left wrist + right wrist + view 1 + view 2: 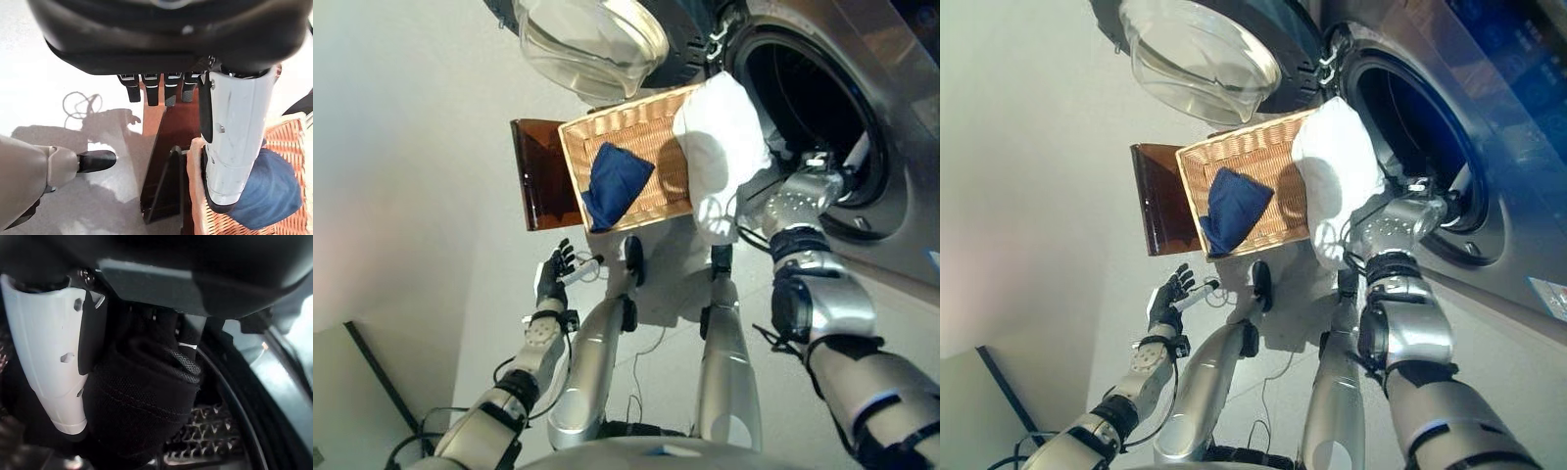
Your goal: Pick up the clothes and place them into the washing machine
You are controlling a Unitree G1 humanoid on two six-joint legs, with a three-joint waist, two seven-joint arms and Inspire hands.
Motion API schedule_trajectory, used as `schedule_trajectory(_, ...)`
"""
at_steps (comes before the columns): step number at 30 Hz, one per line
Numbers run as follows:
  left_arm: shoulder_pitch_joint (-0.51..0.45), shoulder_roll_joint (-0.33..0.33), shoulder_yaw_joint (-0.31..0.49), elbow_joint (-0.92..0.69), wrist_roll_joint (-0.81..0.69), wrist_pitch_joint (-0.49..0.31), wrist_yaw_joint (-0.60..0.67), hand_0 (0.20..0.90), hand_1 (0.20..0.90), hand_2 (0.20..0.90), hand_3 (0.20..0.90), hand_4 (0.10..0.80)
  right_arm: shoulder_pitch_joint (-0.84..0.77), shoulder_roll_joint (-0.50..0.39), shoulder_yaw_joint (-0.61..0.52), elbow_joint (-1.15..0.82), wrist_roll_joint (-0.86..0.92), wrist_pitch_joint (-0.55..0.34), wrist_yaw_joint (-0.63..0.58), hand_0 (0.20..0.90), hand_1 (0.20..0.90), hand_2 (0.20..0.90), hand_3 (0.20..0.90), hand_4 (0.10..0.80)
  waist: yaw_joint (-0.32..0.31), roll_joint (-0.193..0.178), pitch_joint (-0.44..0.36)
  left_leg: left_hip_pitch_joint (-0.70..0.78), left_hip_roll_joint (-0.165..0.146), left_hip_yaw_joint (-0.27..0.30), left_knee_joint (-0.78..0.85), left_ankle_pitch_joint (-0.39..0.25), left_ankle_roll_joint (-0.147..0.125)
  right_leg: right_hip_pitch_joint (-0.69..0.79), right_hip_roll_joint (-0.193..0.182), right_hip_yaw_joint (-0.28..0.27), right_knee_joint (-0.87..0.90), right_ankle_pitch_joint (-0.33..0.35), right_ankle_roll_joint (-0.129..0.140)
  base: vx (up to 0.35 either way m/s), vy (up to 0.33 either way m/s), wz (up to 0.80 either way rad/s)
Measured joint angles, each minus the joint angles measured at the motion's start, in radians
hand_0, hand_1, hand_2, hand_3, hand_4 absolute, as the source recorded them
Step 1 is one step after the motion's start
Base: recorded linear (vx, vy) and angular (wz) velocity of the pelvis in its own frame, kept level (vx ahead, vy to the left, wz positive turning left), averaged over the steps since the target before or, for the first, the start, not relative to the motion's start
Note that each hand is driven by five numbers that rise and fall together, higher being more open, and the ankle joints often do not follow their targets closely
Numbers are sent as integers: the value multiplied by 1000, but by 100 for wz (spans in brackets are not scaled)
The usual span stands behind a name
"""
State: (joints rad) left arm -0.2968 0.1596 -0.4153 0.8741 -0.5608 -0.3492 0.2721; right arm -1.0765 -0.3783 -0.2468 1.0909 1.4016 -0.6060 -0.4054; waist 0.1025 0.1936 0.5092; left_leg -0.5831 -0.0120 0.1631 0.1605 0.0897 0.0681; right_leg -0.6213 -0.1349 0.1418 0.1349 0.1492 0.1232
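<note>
- I see a black cloth (142, 411) bunched up in my right hand (63, 362), with the white-covered thumb and the fingers curled round it.
- That hand is inside the washer (862, 127), past the round rim of its mouth; the drum's metal wall with its holes shows right behind the cloth.
- A white cloth (724, 147) hangs over the basket's edge next to the washer mouth, just beside my right wrist.
- A blue cloth (615, 181) lies inside the basket (597, 132), well apart from both hands.
- The basket sits in front of the washer, with a brown stand (536, 176) touching its left side.
- The washer's clear door (592, 39) is swung open above the basket.
- My left hand (553, 272) hangs low near the floor (411, 147), below the brown stand, with its fingers straight and nothing in it.
</note>
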Motion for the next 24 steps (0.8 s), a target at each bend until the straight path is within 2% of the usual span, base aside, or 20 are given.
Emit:
schedule_trajectory(5,0,2,-1,-1,0,0,-12,900,900,900,900,800,-56,-95,6,60,-1,20,-13,200,200,200,200,300,6,9,-6,0,-5,4,-5,0,0,-2,-5,1,-2,0,1,0,0,0)
schedule_trajectory(13,0,4,-38,-21,0,-4,-14,900,900,900,900,800,-103,-123,20,113,0,42,-35,200,200,200,200,300,24,13,-9,-3,-8,11,-10,0,0,-14,-6,11,1,0,1,4,-6,-2)
schedule_trajectory(20,1,5,-38,-23,0,-4,-15,900,900,900,900,800,-166,-158,82,203,-5,103,-38,200,200,200,200,300,29,13,-9,-6,-9,12,-17,1,1,-20,-6,12,0,-1,1,0,0,0)
schedule_trajectory(24,1,5,-38,-41,0,-4,-15,900,900,900,900,800,-207,-174,97,211,-15,107,-51,200,200,200,200,300,33,13,-9,-18,-11,12,-25,6,7,-36,-7,12,2,0,10,-2,2,1)
